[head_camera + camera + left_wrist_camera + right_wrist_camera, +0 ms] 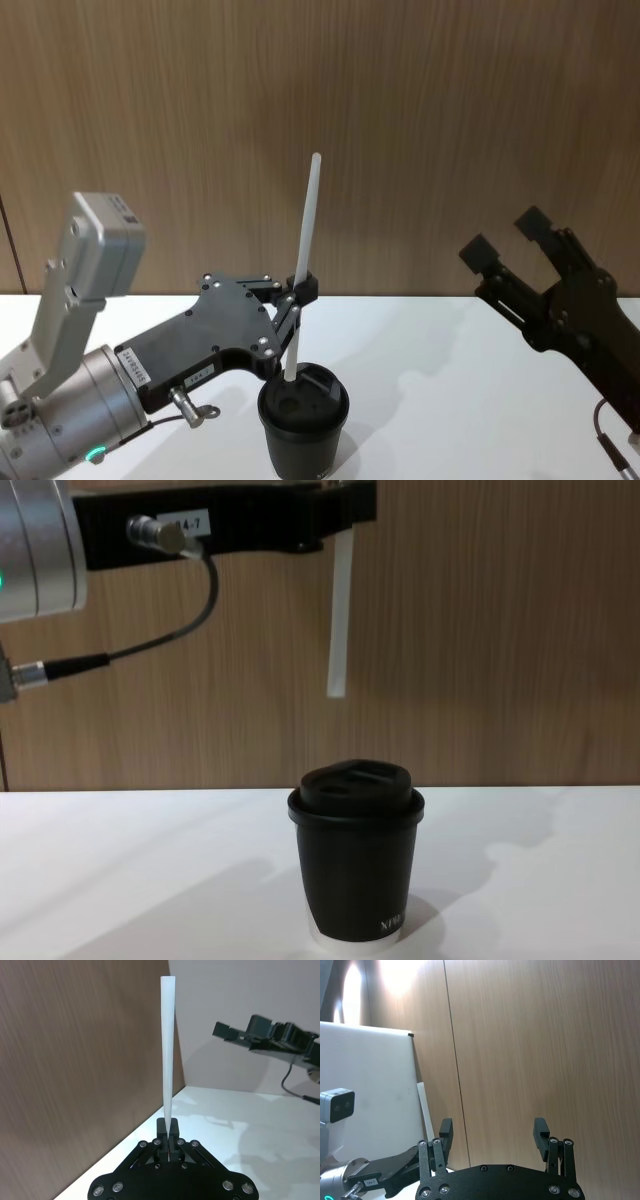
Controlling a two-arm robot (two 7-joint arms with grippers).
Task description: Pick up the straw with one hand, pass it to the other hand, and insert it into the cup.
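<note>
The white straw point(306, 250) stands nearly upright, with my left gripper point(300, 290) on its silver arm shut on the straw a little below its middle. In the chest view the straw's point(340, 620) lower end hangs above the black lidded cup point(357, 870), a clear gap over the lid. The cup point(303, 420) stands on the white table point(440, 350) near me. In the left wrist view the straw point(167, 1050) rises from the left gripper point(169, 1127). My right gripper point(505, 240), plain black, is raised at the right, open and holding nothing; its fingers point(446, 1130) stand wide apart.
A wood-panel wall point(450, 120) runs behind the table. A black cable point(190, 610) loops below the left arm point(40, 550). Bare table surface lies to the right of the cup, under the right gripper.
</note>
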